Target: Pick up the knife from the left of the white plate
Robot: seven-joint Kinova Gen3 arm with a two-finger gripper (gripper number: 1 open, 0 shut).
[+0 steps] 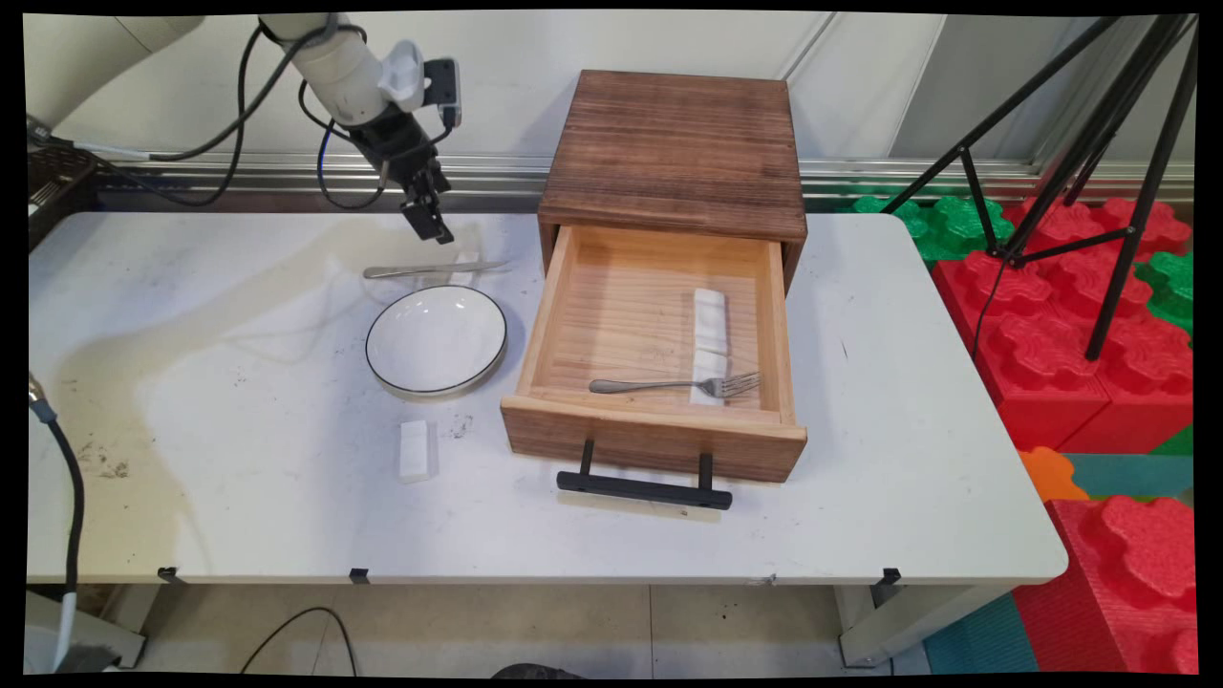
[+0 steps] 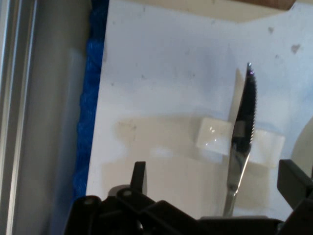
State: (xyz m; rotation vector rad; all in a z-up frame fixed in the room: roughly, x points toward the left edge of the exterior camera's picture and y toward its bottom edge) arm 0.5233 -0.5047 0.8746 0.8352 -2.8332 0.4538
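My gripper (image 1: 430, 225) hangs open just above the table's far side, over a metal knife (image 1: 435, 269). The knife lies flat with its blade end propped on a small white rest (image 1: 465, 268). In the hand view the serrated knife (image 2: 243, 132) crosses the white rest (image 2: 212, 138) and runs between my two fingertips (image 2: 139, 172), which stand wide apart with nothing held; my gripper (image 2: 215, 178) sits a little above it. A white plate with a dark rim (image 1: 436, 339) sits just in front of the knife.
A wooden box (image 1: 674, 153) stands right of the knife, its drawer (image 1: 653, 435) pulled open. Inside lie a fork (image 1: 678, 386) and a long white rest (image 1: 709, 334). A black handle (image 1: 643, 487) juts toward the front. A white block (image 1: 416, 451) lies before the plate.
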